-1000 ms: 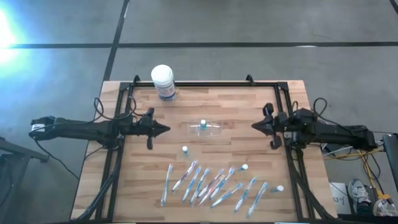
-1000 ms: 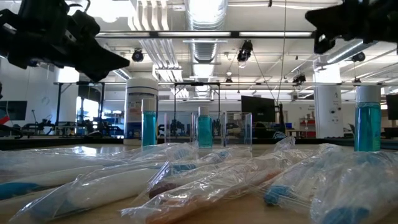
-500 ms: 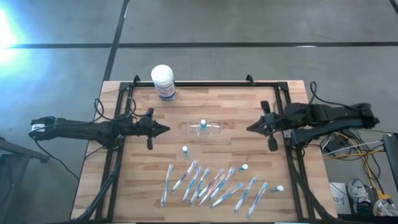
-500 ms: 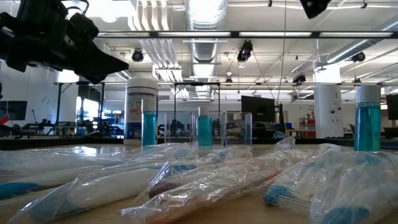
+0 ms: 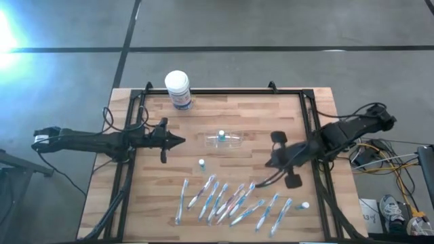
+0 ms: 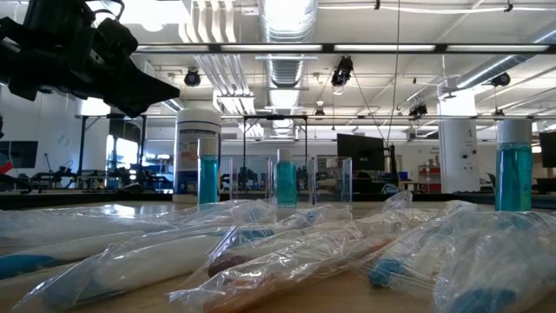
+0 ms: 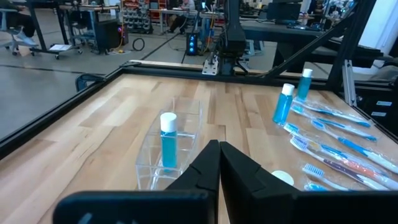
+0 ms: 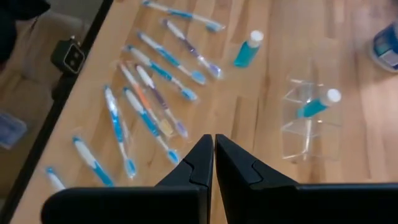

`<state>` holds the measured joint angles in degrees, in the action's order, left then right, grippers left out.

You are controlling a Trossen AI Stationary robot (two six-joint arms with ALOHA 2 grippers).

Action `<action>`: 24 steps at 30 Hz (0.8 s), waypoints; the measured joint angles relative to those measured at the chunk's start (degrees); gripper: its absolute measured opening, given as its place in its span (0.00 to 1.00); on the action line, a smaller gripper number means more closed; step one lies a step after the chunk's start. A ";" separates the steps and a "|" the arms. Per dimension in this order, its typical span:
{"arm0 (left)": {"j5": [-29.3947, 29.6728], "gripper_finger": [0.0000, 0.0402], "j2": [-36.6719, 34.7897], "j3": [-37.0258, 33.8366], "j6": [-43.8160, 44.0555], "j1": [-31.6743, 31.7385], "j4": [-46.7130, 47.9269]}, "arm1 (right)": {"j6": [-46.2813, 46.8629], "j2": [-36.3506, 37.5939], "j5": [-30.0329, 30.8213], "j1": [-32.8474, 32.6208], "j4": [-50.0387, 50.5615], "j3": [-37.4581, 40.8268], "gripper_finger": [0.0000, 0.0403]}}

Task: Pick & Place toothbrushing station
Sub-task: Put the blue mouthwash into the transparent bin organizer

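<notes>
Right gripper (image 5: 271,161): fingers pressed together, nothing held, hung above the table (image 5: 258,115) near the bagged toothbrushes (image 5: 230,201).
Left gripper (image 5: 180,141): fingers pressed together, nothing held, left of the station.
Toothbrushing station (image 5: 224,140): set at mid-table; 1 blue bottle (image 7: 168,140) is held upright inside.

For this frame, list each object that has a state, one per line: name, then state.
Toothbrushing station: upright mid-table, one blue bottle standing inside, not held.
White tub: upright, lid on.
Loose blue bottles: standing, capped.
Bagged toothbrushes: lying flat.
Left gripper: shut, empty.
Right gripper: shut, empty, above the table.
</notes>
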<state>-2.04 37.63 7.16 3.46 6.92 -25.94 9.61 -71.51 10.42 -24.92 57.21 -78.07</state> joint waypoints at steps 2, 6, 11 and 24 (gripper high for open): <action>0.00 0.03 0.00 0.00 0.00 0.00 0.01 | 0.50 -1.88 -0.07 -0.68 0.91 -1.11 0.03; -0.02 0.03 0.00 0.00 -0.02 0.00 0.01 | 0.65 -5.17 -0.77 -2.17 3.13 -1.27 0.03; -0.27 0.04 0.00 0.00 -0.09 0.01 0.04 | 1.20 -8.89 -3.20 -3.65 3.90 -0.78 0.03; -0.63 0.04 0.00 0.00 -0.05 0.00 0.34 | 6.87 -14.50 -7.46 -4.33 3.04 -0.71 0.28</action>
<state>-2.67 37.63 7.16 3.42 6.92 -25.61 16.48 -86.02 2.95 -29.26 60.26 -78.78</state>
